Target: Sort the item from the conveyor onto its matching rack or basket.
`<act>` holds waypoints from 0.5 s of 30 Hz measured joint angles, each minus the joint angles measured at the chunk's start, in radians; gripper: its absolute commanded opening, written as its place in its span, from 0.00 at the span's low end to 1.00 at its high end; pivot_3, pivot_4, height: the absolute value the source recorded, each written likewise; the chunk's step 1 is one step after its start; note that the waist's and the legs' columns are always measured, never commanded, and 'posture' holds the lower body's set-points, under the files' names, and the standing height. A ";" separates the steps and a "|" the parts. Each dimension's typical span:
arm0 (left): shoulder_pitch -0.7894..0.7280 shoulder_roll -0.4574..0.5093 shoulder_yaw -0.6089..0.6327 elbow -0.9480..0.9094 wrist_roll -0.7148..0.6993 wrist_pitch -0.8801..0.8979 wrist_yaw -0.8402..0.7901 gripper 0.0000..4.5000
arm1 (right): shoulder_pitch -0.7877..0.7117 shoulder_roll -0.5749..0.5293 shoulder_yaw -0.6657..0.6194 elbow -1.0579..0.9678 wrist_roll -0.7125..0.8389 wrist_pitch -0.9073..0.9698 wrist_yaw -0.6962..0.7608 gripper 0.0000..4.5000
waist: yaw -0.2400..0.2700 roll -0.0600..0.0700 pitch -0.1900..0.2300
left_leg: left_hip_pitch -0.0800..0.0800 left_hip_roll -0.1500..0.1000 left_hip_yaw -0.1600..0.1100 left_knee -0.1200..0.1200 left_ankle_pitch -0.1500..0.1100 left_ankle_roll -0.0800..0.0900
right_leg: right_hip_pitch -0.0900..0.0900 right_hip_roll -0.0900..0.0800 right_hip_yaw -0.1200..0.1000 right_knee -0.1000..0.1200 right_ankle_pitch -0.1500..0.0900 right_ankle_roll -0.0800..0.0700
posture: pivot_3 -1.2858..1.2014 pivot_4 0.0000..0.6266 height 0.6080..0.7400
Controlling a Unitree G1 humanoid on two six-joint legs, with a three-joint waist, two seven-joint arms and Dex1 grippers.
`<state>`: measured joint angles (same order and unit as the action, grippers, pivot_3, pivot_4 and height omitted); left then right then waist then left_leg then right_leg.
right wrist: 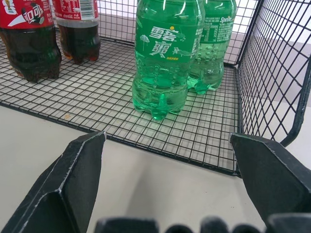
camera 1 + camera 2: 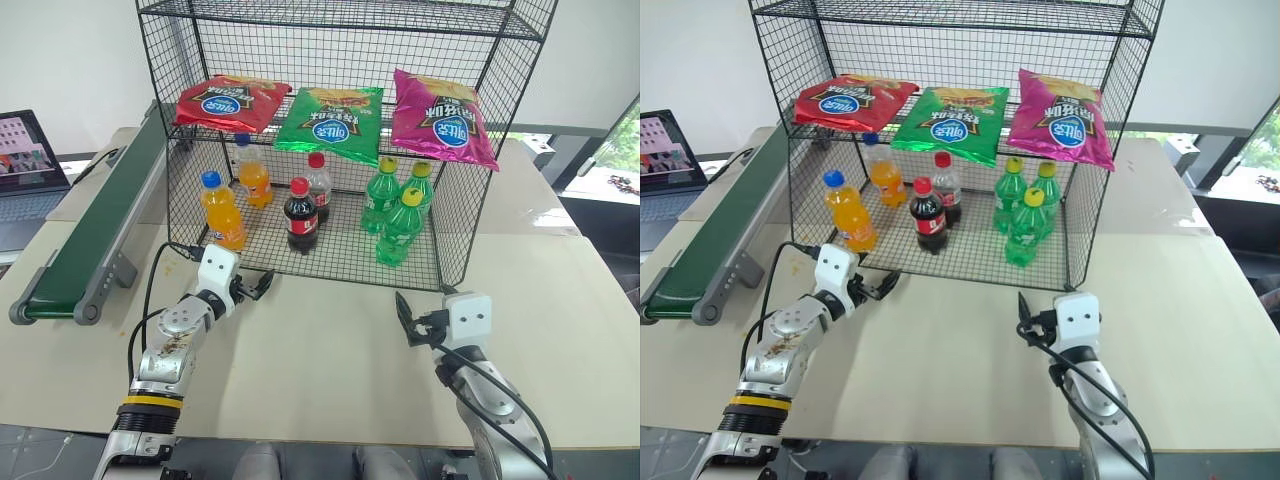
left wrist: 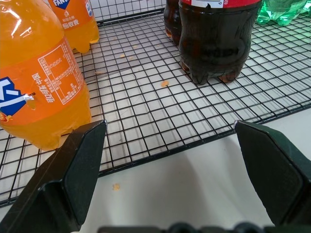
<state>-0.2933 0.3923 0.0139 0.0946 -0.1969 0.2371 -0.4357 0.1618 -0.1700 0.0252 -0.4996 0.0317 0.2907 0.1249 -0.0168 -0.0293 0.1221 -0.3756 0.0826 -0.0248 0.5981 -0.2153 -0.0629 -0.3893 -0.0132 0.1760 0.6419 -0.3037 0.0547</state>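
Both the left gripper (image 2: 262, 285) and right gripper (image 2: 405, 318) gape wide and empty before the rack (image 2: 455, 215), whose mesh stands behind the green chip bag (image 2: 331, 122).

white wall (image 2: 70, 50), beige table (image 2: 330, 360), laptop (image 2: 28, 150), window (image 2: 620, 150)

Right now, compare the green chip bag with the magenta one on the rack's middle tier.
The green chip bag lies in the middle of the row; the magenta bag lies at the right end. The green bag's picture is yellow-red; the magenta bag's top is golden. Both lie flat on the rack, each with a round blue logo.
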 measured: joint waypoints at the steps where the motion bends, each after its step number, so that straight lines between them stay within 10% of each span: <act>1: 0.000 0.000 0.000 0.000 0.000 0.000 0.000 0.99 | 0.000 0.000 0.000 0.000 0.000 0.000 0.000 1.00 | 0.000 0.000 0.000 | 0.000 0.000 0.000 0.000 0.000 0.000 | 0.000 0.000 0.000 0.000 0.000 0.000 | 0.52 0.24 1.00; 15: 0.084 0.006 0.000 -0.051 0.080 -0.019 0.040 0.99 | 0.025 -0.014 -0.019 -0.002 -0.001 0.000 0.014 1.00 | 0.001 0.000 0.000 | 0.000 0.000 0.000 0.000 0.000 0.000 | 0.000 0.000 0.000 0.000 0.000 0.000 | 0.52 0.24 1.00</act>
<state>-0.2090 0.3981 0.0143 0.0436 -0.1171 0.2179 -0.3956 0.1869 -0.1844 0.0063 -0.5015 0.0303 0.2905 0.1388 -0.0157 -0.0290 0.1219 -0.3757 0.0827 -0.0249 0.5984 -0.2154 -0.0628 -0.3891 -0.0132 0.1759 0.6421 -0.3037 0.0547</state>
